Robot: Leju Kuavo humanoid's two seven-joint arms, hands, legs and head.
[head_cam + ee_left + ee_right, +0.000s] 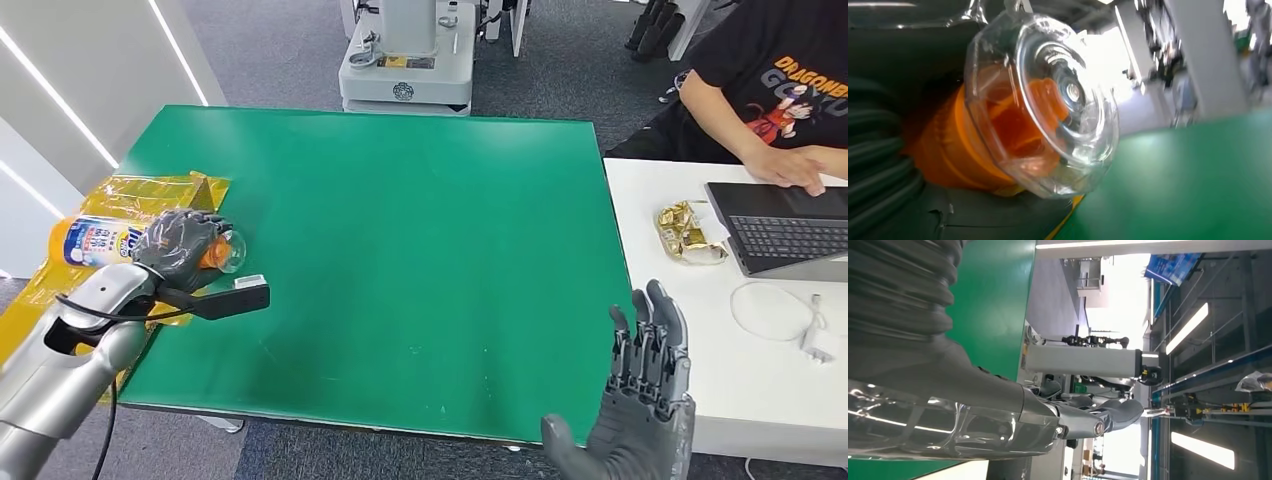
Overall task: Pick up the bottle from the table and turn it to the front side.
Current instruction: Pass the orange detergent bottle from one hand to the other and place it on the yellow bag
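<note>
Where our silver arms come in over the near edge of the flat green table (400, 250), we see our right hand (640, 400), dark grey and many-fingered, raised just off the near right corner with its fingers straight and spread apart and nothing in it. Further along the left edge, our left hand (180, 250) wraps its dark fingers around the orange plastic bottle with a white and blue label (100, 240), gripping it close to the end that carries a clear domed cap (228, 252). We hold the bottle lying roughly level, its capped end pointing in over the table and its other end reaching out past the left edge. In the left wrist view the clear cap (1048, 100) and the orange body behind it (948, 150) sit very close to the camera, and we cannot make out the label from there. Beneath and beside the bottle a cardboard box covered in shiny yellow tape stands at the table's left edge. Beyond the right edge stands a white desk (700, 360) with a gold-wrapped packet (690, 232), a dark laptop (785, 225) and a coiled white cable (790, 320); a person in a black printed shirt (790, 70) rests a hand on the laptop. Past the far edge stands a white machine base (405, 70) on the grey floor.
</note>
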